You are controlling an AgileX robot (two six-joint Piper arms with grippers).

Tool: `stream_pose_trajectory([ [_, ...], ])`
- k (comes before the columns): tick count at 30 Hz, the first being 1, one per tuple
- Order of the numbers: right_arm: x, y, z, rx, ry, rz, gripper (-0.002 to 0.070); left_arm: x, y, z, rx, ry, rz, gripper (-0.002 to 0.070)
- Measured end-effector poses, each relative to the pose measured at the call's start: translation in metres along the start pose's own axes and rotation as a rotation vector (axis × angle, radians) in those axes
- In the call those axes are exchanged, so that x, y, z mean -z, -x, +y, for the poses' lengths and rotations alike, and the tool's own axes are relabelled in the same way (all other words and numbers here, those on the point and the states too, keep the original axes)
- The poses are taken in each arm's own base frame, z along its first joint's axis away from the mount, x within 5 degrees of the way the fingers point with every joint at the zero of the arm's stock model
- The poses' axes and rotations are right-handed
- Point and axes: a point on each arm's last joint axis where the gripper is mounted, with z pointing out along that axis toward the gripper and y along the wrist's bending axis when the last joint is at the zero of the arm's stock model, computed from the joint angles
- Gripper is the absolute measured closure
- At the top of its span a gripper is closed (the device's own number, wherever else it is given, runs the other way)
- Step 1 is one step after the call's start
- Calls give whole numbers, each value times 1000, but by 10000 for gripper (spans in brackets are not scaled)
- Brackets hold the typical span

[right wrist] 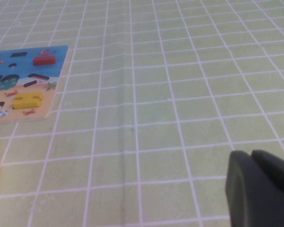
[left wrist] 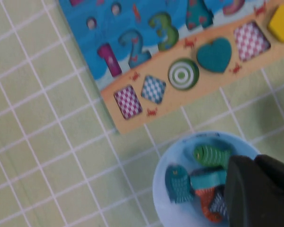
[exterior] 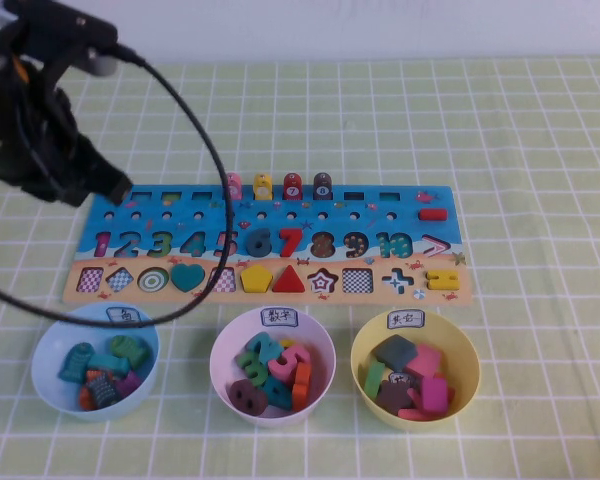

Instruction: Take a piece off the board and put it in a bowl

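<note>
The board [exterior: 380, 213] lies across the middle of the table. The pink piece [exterior: 234, 185] stands in the board's back row, next to a yellow peg [exterior: 263, 185] and a red peg [exterior: 292, 185]. The light blue bowl [exterior: 48, 340] sits in front of the board's left end and holds several fish pieces. My left gripper [exterior: 120, 187] hangs above the board's left end, well left of the pink piece. In the left wrist view the left gripper [left wrist: 255, 189] is shut and empty over the bowl [left wrist: 162, 176]. My right gripper [right wrist: 253, 189] is shut and empty over bare tablecloth.
A pale pink bowl [exterior: 220, 350] with number pieces and a yellow bowl [exterior: 365, 345] with symbol pieces stand in front of the board. The left arm's black cable [exterior: 215, 165] loops across the board's left half. The board's right end [right wrist: 47, 71] shows in the right wrist view.
</note>
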Motion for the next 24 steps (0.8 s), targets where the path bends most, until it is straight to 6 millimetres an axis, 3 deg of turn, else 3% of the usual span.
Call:
stream_pose_trajectory([
  [6,0,0,0,0,0,0,694,-2,48,7,40,11,-78,680],
  [11,0,0,0,0,0,0,694,-23,79,9,73,6,-88,680],
  [21,0,0,0,0,0,0,694,-90,103,1,94,-44,8,677],
  [24,0,0,0,0,0,0,694,-105,106,-3,92,-57,31,636],
])
